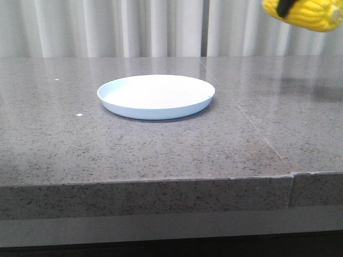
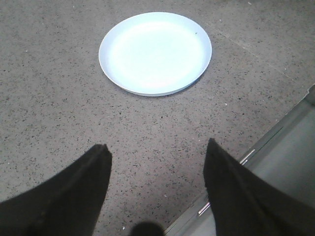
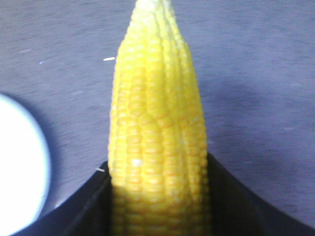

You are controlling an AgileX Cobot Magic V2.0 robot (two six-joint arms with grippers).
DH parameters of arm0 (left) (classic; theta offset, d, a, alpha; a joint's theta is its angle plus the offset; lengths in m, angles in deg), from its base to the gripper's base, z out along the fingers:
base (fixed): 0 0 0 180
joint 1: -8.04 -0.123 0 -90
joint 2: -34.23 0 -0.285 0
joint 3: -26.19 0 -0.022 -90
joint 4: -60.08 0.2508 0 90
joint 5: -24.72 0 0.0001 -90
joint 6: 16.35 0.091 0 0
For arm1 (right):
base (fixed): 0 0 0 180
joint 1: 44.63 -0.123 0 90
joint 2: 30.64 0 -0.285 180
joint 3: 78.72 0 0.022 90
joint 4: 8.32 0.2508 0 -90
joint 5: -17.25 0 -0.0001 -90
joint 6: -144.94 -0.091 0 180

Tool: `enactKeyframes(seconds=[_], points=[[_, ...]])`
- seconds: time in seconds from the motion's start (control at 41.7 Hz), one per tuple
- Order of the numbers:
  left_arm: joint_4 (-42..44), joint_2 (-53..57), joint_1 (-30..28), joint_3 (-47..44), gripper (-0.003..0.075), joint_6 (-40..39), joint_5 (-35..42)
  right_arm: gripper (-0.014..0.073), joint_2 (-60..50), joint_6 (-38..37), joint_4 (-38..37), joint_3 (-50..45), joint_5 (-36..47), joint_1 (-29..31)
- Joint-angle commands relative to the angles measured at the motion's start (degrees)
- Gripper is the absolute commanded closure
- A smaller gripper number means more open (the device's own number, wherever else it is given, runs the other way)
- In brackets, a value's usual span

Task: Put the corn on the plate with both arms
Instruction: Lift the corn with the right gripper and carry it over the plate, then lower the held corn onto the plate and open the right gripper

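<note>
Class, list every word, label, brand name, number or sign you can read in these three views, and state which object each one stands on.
None: no view shows readable text.
The plate is plain, with only a tiny dark speck near its rim.
The corn, clamped in the right gripper, shows only kernels.
The open left gripper and the speckled table bear no markings.

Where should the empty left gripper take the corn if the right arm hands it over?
Probably the free tapered end of the corn, closing across its width. The right gripper already clamps the thicker end, so only the tip half is exposed. The left gripper is open, aimed at the plate.
</note>
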Motion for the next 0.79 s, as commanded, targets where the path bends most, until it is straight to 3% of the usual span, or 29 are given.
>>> enactKeyframes(seconds=[0.0,0.24,0.408,0.576,0.767], points=[[-0.37,0.04,0.43,1.44,0.031,-0.6,4.05,0.0402,-5.88,0.54,2.4,-2.08,5.26,-4.2],[-0.37,0.04,0.43,1.44,0.031,-0.6,4.05,0.0402,-8.03,0.54,8.94,-8.94,12.0,-15.91],[-0.37,0.04,0.43,1.44,0.031,-0.6,4.05,0.0402,-7.23,0.35,11.32,-14.62,24.06,-22.7],[-0.37,0.04,0.43,1.44,0.031,-0.6,4.05,0.0402,-5.53,-1.52,13.44,-19.75,36.97,-24.62],[-0.37,0.04,0.43,1.44,0.031,-0.6,4.05,0.0402,-1.26,-6.89,14.5,-20.21,44.69,-24.17]])
